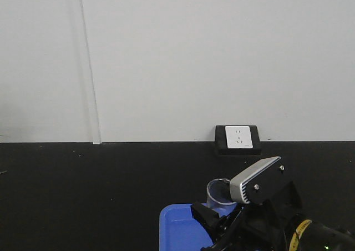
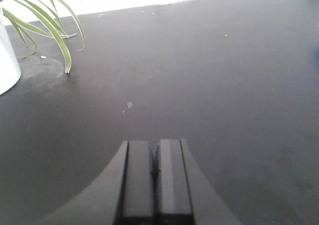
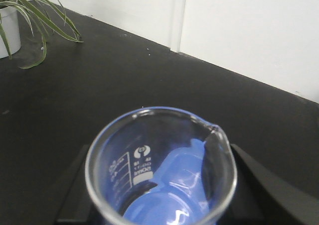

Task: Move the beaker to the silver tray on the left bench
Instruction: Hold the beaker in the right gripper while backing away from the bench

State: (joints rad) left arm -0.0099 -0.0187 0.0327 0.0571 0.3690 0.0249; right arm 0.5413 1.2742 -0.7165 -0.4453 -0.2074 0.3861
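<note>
The small clear beaker, with white printed graduations, stands upright between the two black fingers of my right gripper, which is shut on it. In the front view the beaker hangs just above the far corner of a blue tray, with the right gripper low at the bottom right. My left gripper is shut on nothing, its pads pressed together over the bare black countertop of the left bench. The silver tray is out of view.
A bright blue plastic tray lies at the bench's near edge under the beaker. A white socket in a black box sits against the white wall. A green plant in a white pot stands far left.
</note>
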